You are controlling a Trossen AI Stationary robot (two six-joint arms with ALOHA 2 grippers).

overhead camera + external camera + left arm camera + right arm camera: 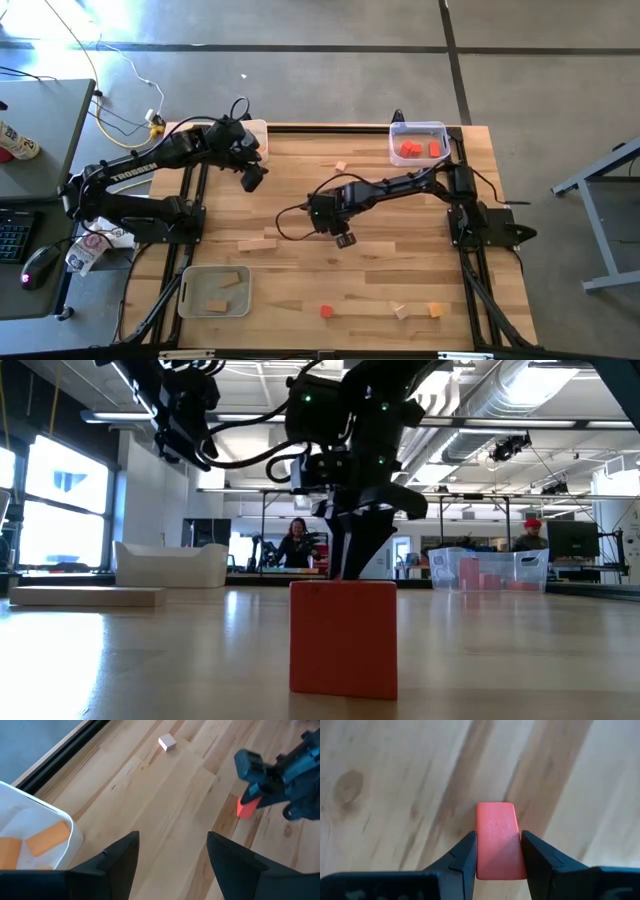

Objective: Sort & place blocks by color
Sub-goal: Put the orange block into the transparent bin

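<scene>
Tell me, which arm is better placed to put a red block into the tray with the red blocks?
The right. Its hand is already shut on a red block mid-table, and the tray stands at the right arm's own far corner. The left hand is open and empty.

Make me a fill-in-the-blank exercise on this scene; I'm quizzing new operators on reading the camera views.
1. The right end effector is shut on a ____ block.
2. The tray at the table's far right corner holds ____ blocks.
3. The left end effector is ____, holding nothing.
4. The near-left tray holds ____ blocks.

Missing words: red; red; open; tan
</scene>
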